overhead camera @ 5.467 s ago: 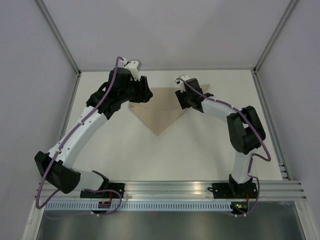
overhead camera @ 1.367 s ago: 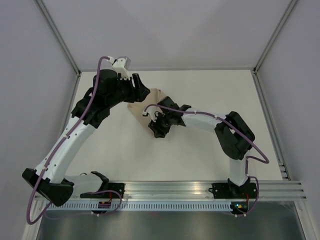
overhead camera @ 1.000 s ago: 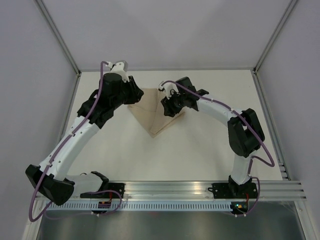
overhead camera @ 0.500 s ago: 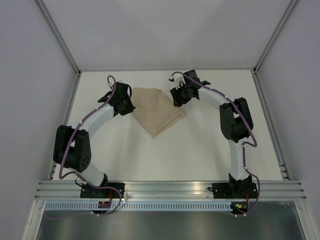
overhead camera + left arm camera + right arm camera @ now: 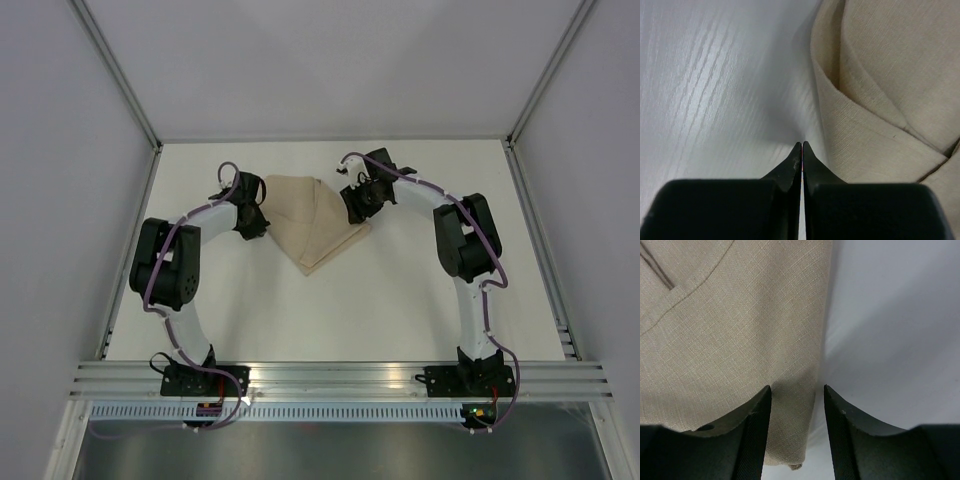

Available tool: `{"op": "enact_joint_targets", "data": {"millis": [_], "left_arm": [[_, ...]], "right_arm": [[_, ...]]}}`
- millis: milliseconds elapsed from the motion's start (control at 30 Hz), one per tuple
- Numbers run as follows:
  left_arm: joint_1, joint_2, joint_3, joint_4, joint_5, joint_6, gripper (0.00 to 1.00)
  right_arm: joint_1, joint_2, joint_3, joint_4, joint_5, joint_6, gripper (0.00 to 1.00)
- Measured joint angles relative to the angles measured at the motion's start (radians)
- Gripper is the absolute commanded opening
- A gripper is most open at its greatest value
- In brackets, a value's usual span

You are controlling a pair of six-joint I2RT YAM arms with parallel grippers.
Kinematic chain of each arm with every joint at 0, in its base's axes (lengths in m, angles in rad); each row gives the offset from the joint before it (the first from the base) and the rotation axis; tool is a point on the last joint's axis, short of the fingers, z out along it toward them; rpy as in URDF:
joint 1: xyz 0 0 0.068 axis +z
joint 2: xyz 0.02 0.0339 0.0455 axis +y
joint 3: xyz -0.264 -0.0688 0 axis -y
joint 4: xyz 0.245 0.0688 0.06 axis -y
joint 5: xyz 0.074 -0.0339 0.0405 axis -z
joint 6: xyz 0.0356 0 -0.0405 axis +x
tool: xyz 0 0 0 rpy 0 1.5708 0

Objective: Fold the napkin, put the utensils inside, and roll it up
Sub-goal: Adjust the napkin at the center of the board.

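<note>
Your left gripper [image 5: 801, 145] just closing together, empty, beside the folded napkin [image 5: 312, 222]; right gripper [image 5: 795, 394] closing at its edge.

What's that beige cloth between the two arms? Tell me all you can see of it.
The napkin is plain tan, matte, finely woven-looking, no print. It lies flat on the white table, folded into overlapping layers tapering to a point toward the arms' bases. The shut left gripper sits beside its left edge, holding nothing; the open right gripper straddles its right edge.
</note>
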Motion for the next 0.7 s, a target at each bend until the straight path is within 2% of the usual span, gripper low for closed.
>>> {"op": "enact_joint_targets", "data": {"millis": [433, 700], "left_arm": [[0.003, 0.122, 0.156, 0.010, 0.030, 0.002, 0.02], [0.001, 0.211, 0.282, -0.012, 0.119, 0.081, 0.02]], "right_arm": [[0.000, -0.097, -0.148, -0.019, -0.080, -0.002, 0.49], [0.006, -0.176, -0.264, -0.064, -0.144, -0.005, 0.48]]}}
